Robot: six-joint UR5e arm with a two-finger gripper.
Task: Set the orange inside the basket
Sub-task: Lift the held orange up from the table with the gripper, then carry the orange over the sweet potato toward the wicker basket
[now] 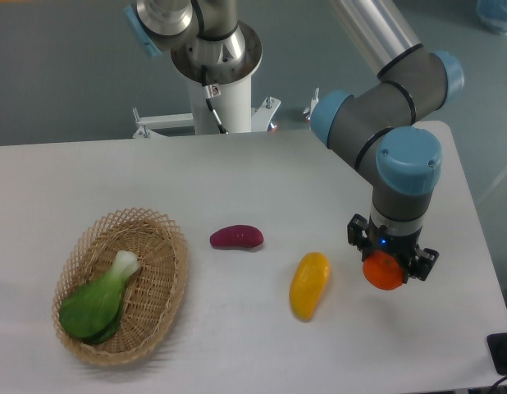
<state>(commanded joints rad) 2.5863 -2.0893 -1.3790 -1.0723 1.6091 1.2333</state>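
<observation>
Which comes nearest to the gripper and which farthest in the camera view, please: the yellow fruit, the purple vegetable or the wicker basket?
Measured from the gripper, which is closed on the orange at the right side of the table:
1. The yellow fruit, just left of the gripper.
2. The purple vegetable, near the table's middle.
3. The wicker basket, at the far left, with a green vegetable in it.

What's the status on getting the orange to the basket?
Gripper shut on orange, right side of table. Basket far left, holds a green vegetable. Yellow fruit and purple one lie between.
</observation>
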